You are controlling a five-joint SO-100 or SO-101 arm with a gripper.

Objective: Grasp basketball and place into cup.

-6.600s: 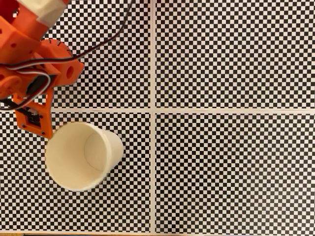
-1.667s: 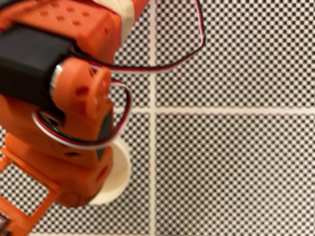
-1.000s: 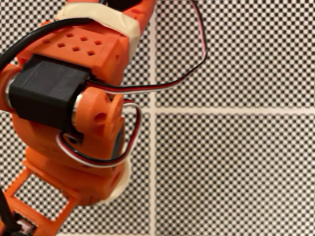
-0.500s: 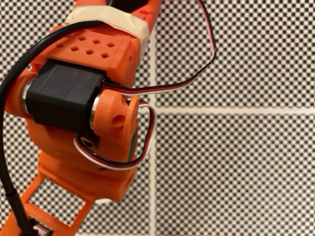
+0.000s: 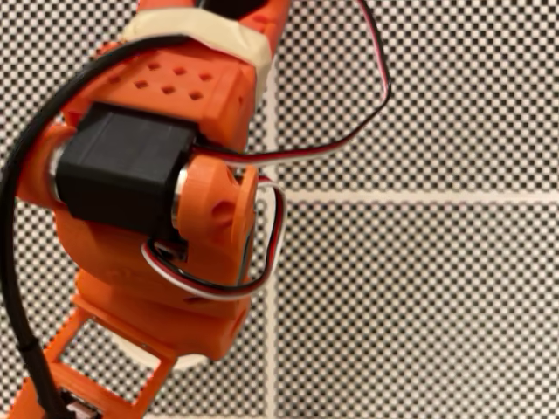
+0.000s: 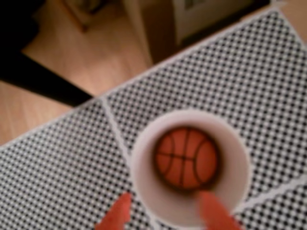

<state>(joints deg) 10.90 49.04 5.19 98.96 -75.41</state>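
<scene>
In the wrist view the basketball [image 6: 187, 157] lies at the bottom of the cup [image 6: 144, 165], its black seams facing up and the cream-white wall ringing it on all sides. The cup stands upright on the checkerboard surface [image 6: 57, 167], a fine black-and-white pattern divided into panels by pale lines; one of those lines runs under the cup. Two blurred orange fingertips [image 6: 211, 211] enter from the lower edge, one over the cup's near rim and the other just outside it to the left. They stand apart with nothing between them, so the gripper [image 6: 163, 214] is released and empty.

Beyond the far edge of the checkered mat, the wrist view shows a light wooden floor [image 6: 96, 52], a dark shape at the upper left, and the base of a pale piece of furniture at the top, all out of focus.

In the fixed view, looking down from above, the orange arm [image 5: 157, 288] covers most of the left half, with a black servo block [image 5: 122, 170] in its middle, red, white and black wires [image 5: 349, 131] looping off to the right, and a band of cream tape [image 5: 201, 30] near the top. A thin sliver of the cup's rim [image 5: 188, 360] shows below the arm's body. The same checkered panels and pale dividing lines fill the right half.
</scene>
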